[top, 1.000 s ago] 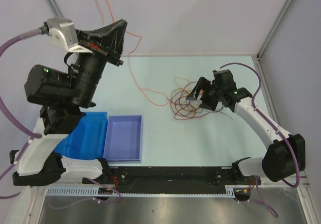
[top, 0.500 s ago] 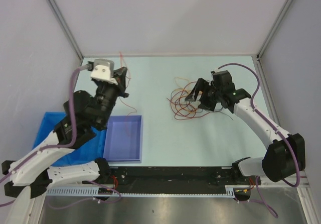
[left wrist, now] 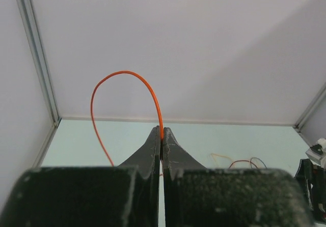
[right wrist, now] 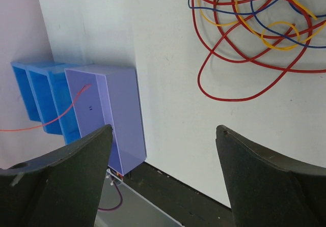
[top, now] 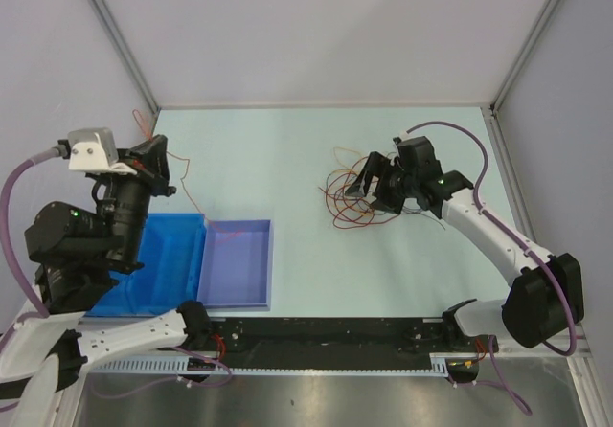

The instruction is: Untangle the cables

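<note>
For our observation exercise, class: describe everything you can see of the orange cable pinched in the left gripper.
The orange cable is a thin, smooth, flexible wire. The left gripper, shut, pinches it at the fingertips; above them it arches in a tall loop. From overhead, a loose strand trails to the left wall of the lilac tray. It is clear of the tangled pile.

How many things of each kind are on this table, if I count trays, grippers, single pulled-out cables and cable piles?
Trays: 2, the blue tray and the purple tray
Grippers: 2, the left gripper and the right gripper
Single pulled-out cables: 1, the orange cable pinched in the left gripper
Cable piles: 1, the cable pile by the right gripper
Total: 6
</note>
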You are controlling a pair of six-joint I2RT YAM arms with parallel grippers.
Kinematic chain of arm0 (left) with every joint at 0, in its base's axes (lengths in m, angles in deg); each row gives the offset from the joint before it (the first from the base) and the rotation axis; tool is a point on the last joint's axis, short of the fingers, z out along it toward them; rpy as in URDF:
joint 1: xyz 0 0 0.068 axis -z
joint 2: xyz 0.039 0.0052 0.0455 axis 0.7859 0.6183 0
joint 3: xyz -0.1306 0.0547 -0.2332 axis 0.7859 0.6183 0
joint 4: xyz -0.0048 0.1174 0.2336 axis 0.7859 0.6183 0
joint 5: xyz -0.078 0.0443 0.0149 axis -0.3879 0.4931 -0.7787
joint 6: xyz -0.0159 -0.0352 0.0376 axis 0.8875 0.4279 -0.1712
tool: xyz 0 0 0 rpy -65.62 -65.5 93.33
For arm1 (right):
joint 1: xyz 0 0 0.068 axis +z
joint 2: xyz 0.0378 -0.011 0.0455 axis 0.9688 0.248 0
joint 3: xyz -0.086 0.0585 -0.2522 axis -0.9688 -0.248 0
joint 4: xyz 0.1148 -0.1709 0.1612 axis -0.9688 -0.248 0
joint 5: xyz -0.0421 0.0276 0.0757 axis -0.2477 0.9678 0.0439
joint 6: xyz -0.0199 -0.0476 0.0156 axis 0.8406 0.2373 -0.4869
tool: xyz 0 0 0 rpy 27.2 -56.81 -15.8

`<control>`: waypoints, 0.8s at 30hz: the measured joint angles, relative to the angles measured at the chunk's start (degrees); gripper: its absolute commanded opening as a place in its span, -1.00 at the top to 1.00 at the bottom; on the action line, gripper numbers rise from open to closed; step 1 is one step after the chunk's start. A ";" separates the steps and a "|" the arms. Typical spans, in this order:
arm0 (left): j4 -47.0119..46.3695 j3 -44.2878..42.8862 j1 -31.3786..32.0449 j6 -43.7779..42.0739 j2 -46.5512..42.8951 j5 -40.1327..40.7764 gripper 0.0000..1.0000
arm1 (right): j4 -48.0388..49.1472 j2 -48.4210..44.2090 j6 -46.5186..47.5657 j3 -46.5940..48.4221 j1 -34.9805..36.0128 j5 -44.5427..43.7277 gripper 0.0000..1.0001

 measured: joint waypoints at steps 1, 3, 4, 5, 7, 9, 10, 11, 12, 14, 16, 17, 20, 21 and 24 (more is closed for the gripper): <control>0.59 -0.66 0.00 -0.11 -0.07 0.15 0.99 | 0.04 0.00 -0.22 0.00 0.28 0.00 -0.71; 1.79 -2.49 0.00 -0.44 -0.31 0.26 1.00 | 0.35 0.00 -0.68 0.00 0.92 0.02 -0.71; 2.19 -3.69 0.00 -0.59 -0.44 0.37 0.99 | 0.57 0.00 -0.85 0.00 1.01 0.02 -0.71; 2.25 -4.76 0.00 -0.85 -0.59 0.42 0.99 | 0.81 0.00 -1.05 0.00 1.44 0.04 -0.70; 2.10 -7.48 0.00 -1.57 -1.07 0.37 0.99 | 1.29 0.00 -1.44 0.00 2.03 0.04 -0.70; 1.42 -10.16 0.00 -2.62 -1.60 0.33 0.99 | 1.73 0.00 -1.86 0.00 2.62 0.02 -0.70; 1.11 -11.61 0.00 -3.32 -1.75 0.20 0.99 | 1.92 0.00 -1.99 0.00 2.82 0.04 -0.70; 0.68 -13.05 0.00 -4.11 -1.79 -0.04 0.99 | 2.08 0.00 -2.16 0.00 2.95 0.02 -0.69; 0.28 -14.47 0.00 -4.68 -1.79 -0.17 0.99 | 2.29 0.00 -2.25 0.00 3.13 0.02 -0.69; -0.42 -16.65 -0.04 -6.05 -1.79 -0.31 0.99 | 2.60 0.00 -2.45 -0.02 3.41 0.04 -0.69; -1.18 -17.79 -0.04 -7.34 -1.81 -0.22 0.99 | 2.84 0.00 -2.78 -0.02 3.58 0.02 -0.69; -1.57 -17.97 -0.04 -8.07 -1.86 0.04 0.99 | 2.99 0.00 -2.82 -0.02 3.65 0.02 -0.69; -1.95 -17.20 -0.04 -9.35 -2.21 0.63 0.99 | 3.23 0.00 -2.99 -0.02 3.82 0.04 -0.69; -1.90 -16.79 -0.04 -9.68 -2.38 0.87 0.99 | 3.32 0.00 -3.06 -0.02 3.87 0.02 -0.68; -1.77 -17.00 -0.04 -10.58 -2.40 0.98 0.99 | 3.50 0.00 -3.19 -0.02 3.98 0.09 -0.68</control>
